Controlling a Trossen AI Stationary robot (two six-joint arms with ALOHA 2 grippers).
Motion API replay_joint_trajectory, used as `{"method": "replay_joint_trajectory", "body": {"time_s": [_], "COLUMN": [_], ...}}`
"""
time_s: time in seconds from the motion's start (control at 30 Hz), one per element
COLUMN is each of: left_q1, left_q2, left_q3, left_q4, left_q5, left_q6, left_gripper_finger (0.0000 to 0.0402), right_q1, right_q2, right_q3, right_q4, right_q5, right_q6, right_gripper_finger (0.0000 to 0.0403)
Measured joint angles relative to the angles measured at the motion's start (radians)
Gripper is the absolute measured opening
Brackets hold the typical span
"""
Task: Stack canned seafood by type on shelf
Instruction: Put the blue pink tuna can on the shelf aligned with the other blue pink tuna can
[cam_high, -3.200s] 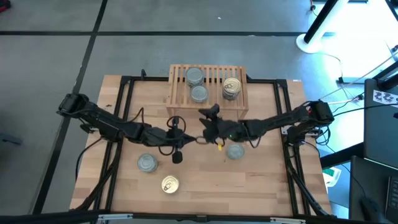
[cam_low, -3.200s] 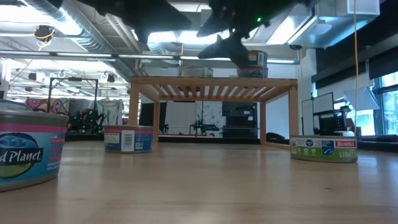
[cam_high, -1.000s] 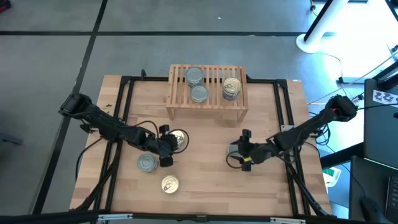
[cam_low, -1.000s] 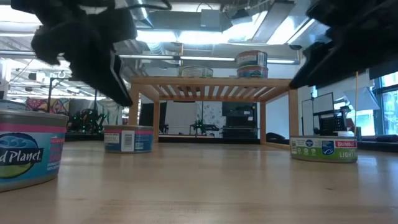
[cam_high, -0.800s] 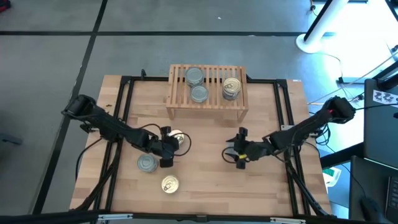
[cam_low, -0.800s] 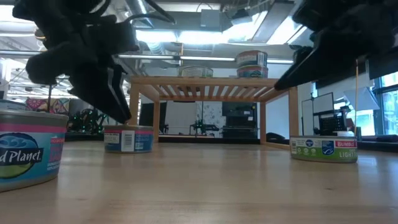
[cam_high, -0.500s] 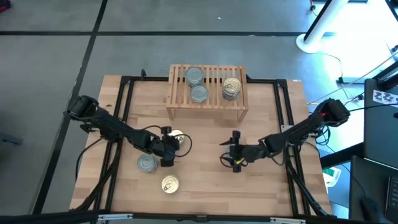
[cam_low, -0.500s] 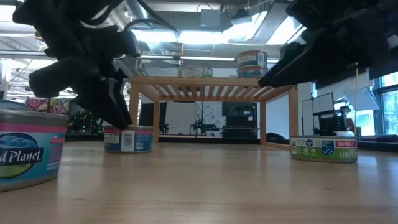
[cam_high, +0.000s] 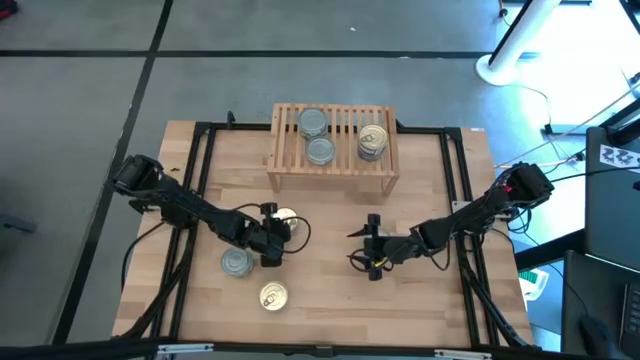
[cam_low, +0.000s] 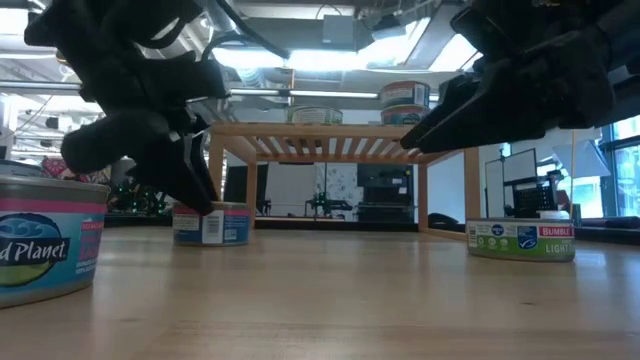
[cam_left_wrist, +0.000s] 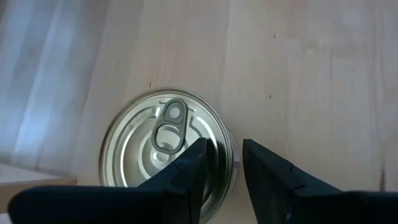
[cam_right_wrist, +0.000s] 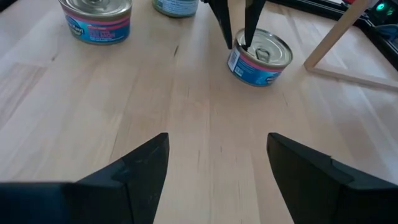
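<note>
A gold-topped tin with a pull tab (cam_high: 286, 221) (cam_left_wrist: 163, 142) (cam_right_wrist: 260, 57) stands on the table in front of the shelf. My left gripper (cam_high: 277, 234) (cam_left_wrist: 222, 150) is down on it, closing on its rim. My right gripper (cam_high: 353, 250) (cam_right_wrist: 217, 142) hangs open over bare table right of centre, holding nothing. A silver tin (cam_low: 520, 240) sits on the table below my right arm, hidden in the high view. The light-wood shelf (cam_high: 333, 172) carries two silver tins (cam_high: 313, 122) (cam_high: 320, 150) and a gold-topped stack (cam_high: 372, 140). My left gripper is closing on the gold-topped tin's rim (cam_left_wrist: 229, 132) on the side facing the near edge. One finger (cam_left_wrist: 194, 163) stands on the lid inside the rim and the other (cam_left_wrist: 261, 167) outside the wall. The fingers come steeply from above. The tin's base rests on the table.
A silver tin (cam_high: 237, 262) and a gold-topped tin (cam_high: 273, 296) stand on the table near the front left, close to my left arm. One tin (cam_low: 40, 240) stands near the low camera. Bare wood lies between the two grippers and along the near edge.
My left gripper has come down beside the shelf's left leg onto the gold-topped tin. My right gripper has moved toward the table's near edge and a little toward its right, and hangs above the table.
</note>
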Motion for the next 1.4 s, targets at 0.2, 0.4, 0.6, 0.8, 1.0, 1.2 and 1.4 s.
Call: {"method": "replay_joint_trajectory", "body": {"time_s": [0.2,0.4,0.6,0.8,1.0,1.2,1.4], "left_q1": [0.001,-0.001,-0.011,-0.027,-0.027,-0.027,-0.027], "left_q2": [0.007,0.007,0.008,0.010,0.013,0.016,0.015], "left_q3": [0.000,-0.001,-0.002,-0.004,-0.007,-0.009,-0.009], "left_q4": [-0.003,-0.003,0.000,0.057,0.145,0.211,0.221], "left_q5": [-0.008,-0.003,-0.007,0.000,0.022,0.035,0.030], "left_q6": [0.026,0.045,0.045,0.045,0.045,0.034,-0.003], "left_gripper_finger": [0.0074,0.0032,0.0003,0.0001,0.0001,0.0000,0.0000], "right_q1": [0.000,0.000,0.000,0.000,0.000,0.000,0.000], "right_q2": [0.000,0.000,0.000,0.000,0.000,0.000,0.051], "right_q3": [0.000,0.000,0.000,0.000,0.000,0.000,0.005], "right_q4": [0.030,0.039,0.044,0.044,0.045,0.066,0.180], "right_q5": [0.000,0.001,0.002,0.004,0.004,0.005,0.002], "right_q6": [0.000,0.000,0.000,0.000,-0.078,-0.227,-0.352], "right_gripper_finger": [0.0270,0.0270,0.0270,0.0270,0.0270,0.0270,0.0270]}}
